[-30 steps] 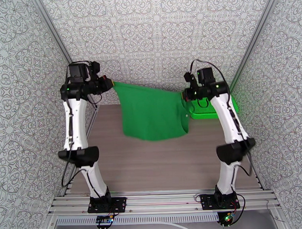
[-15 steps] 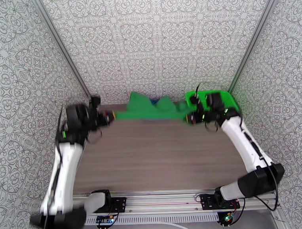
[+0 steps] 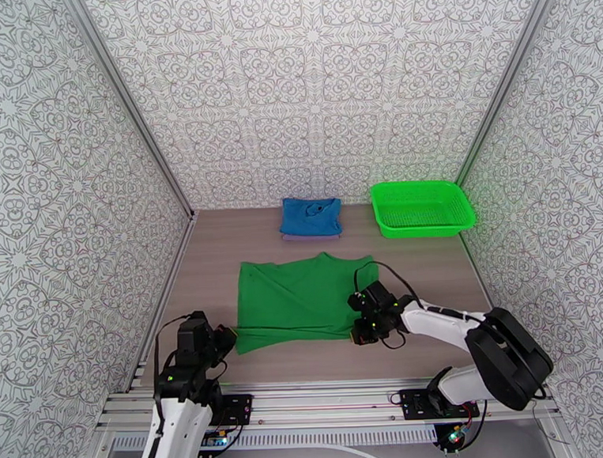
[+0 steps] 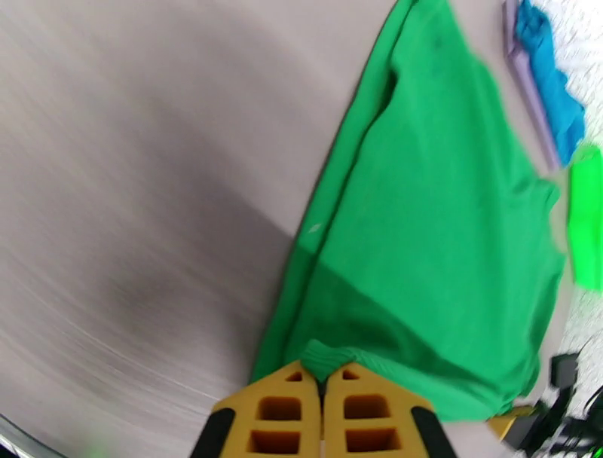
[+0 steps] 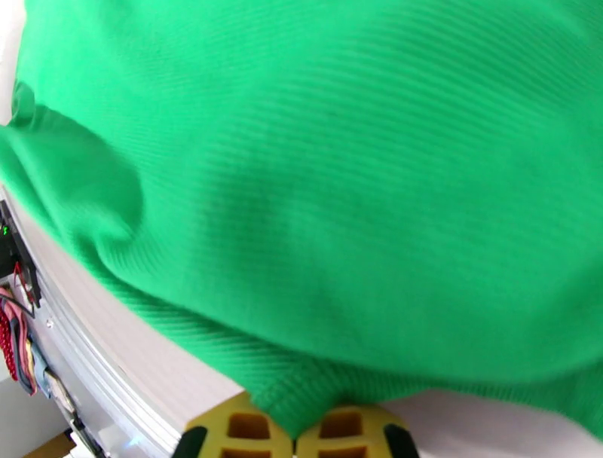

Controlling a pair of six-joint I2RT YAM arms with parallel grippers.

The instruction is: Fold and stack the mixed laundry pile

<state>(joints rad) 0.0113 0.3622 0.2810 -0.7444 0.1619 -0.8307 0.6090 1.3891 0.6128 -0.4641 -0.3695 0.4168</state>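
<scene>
**Green garment flat on table, both claws clamped on its near corners**

The green garment (image 3: 300,295) lay spread out mid-table (image 3: 306,368), roughly square, with its neckline toward the far side. A long crease ran across it along its near edge, and the ribbed hem puckered at both near corners. The left gripper (image 4: 322,377) was clenched on the near-left corner, cloth bunched between its yellow pads. The right gripper (image 5: 294,429) was clenched on the near-right corner. The blue garment (image 3: 310,216) sat folded at the far edge atop the lavender-grey garment (image 4: 530,102), whose edge showed beneath it. A green mesh basket (image 3: 422,208) stood just right of that stack, not touching it.
</scene>
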